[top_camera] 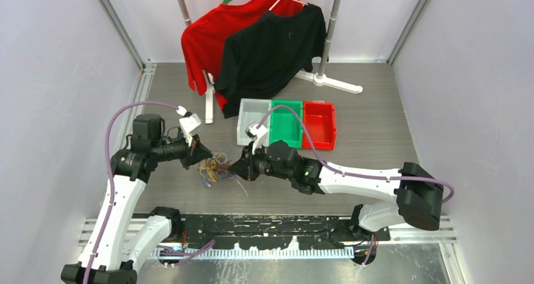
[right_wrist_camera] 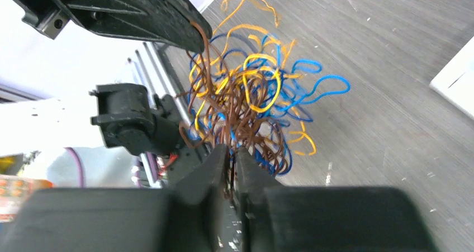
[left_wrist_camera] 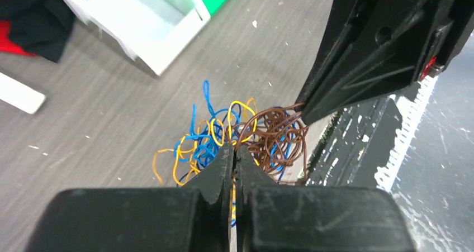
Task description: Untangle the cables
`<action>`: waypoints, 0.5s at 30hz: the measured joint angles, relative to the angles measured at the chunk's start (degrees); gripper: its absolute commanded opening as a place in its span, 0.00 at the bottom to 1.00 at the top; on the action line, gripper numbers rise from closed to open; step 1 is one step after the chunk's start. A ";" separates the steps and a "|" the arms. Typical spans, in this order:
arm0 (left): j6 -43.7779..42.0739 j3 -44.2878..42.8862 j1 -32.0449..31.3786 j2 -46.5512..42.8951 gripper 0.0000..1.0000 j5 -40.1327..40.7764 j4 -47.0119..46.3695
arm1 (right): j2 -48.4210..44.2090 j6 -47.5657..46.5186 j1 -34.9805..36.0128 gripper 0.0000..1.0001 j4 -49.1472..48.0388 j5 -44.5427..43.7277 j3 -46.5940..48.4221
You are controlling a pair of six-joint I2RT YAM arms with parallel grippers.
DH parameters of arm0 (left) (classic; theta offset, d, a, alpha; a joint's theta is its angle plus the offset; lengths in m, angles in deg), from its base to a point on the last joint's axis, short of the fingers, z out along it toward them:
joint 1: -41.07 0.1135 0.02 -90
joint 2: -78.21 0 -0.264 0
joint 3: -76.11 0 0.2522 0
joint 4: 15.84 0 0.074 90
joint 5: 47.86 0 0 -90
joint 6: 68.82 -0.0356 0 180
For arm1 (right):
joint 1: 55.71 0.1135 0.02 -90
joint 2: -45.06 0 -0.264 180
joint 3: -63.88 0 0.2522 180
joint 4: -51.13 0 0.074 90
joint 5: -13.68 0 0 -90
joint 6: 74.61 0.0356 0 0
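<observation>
The cables [top_camera: 216, 167] form one tangle of blue, yellow-orange and brown strands, lifted between my two grippers. In the left wrist view the tangle [left_wrist_camera: 246, 137] hangs just past my left gripper [left_wrist_camera: 235, 152]. It is shut, with a brown strand running into its tips and yellow showing in the slit. My right gripper [right_wrist_camera: 231, 151] is slightly open around a bunch of brown strands of the tangle [right_wrist_camera: 251, 101]. The top view has the left gripper [top_camera: 201, 153] on the tangle's left and the right gripper [top_camera: 235, 169] on its right. The two tips are close together.
A grey bin [top_camera: 253, 121], a green bin [top_camera: 287, 123] and a red bin [top_camera: 319, 124] stand in a row behind the grippers. Further back a rack [top_camera: 327, 45] holds a red shirt [top_camera: 208, 35] and a black shirt [top_camera: 271, 51]. A black rail [top_camera: 271, 227] runs along the near edge.
</observation>
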 measured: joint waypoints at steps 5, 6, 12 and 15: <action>5.14 -1.53 0.00 -0.90 0.00 0.68 -3.34 | -1.16 1.14 -0.02 0.63 0.04 0.00 -0.35; 6.05 -1.79 0.00 -0.74 0.00 0.81 -3.50 | -1.18 1.18 -0.02 0.65 0.02 -0.15 -0.37; 11.78 -4.63 0.00 -0.22 0.00 0.46 -4.33 | -2.56 1.75 -0.02 0.72 -0.81 -5.84 -1.51; 15.15 -6.51 0.00 -0.22 0.00 -0.74 -4.72 | -2.82 1.68 -0.02 0.78 -2.67 -9.31 -1.51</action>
